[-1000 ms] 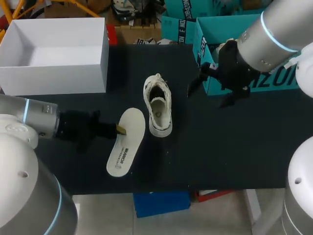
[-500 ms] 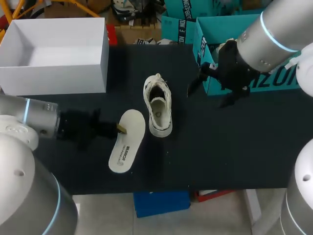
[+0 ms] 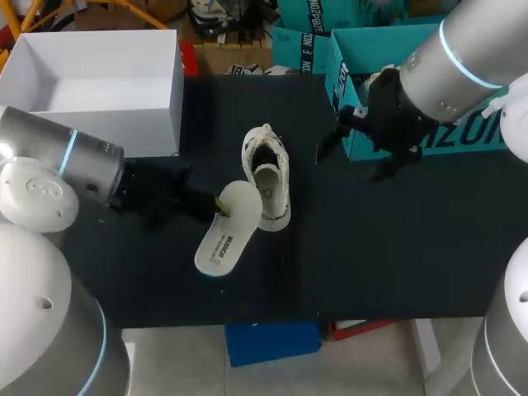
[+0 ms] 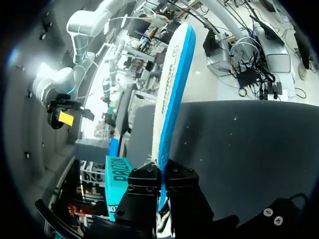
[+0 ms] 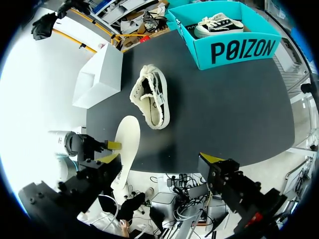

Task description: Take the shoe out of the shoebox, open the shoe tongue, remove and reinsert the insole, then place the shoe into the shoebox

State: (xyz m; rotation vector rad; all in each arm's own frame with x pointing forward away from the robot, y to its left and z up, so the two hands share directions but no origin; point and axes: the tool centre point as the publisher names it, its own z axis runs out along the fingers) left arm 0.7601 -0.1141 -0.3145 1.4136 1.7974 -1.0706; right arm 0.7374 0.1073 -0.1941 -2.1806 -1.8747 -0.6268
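Our left end effector (image 3: 216, 204) is clamped on one end of the white insole (image 3: 227, 235), which juts out ahead of it, tilted, close beside the white shoe (image 3: 266, 177) on the black tabletop (image 3: 371, 239). Our right end effector (image 5: 162, 158) hangs with its fingers spread wide, the shoe well ahead of it.

- L arm: enters from left side, gripper (image 3: 216, 205) just left of shoe (image 3: 266, 177), fingers clamped on insole (image 3: 224, 239) edge.
- R arm: gripper (image 5: 160, 158) raised, right of shoe, fingers wide apart.

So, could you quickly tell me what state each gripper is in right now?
Left gripper: closed on the insole.
Right gripper: open, holding nothing.
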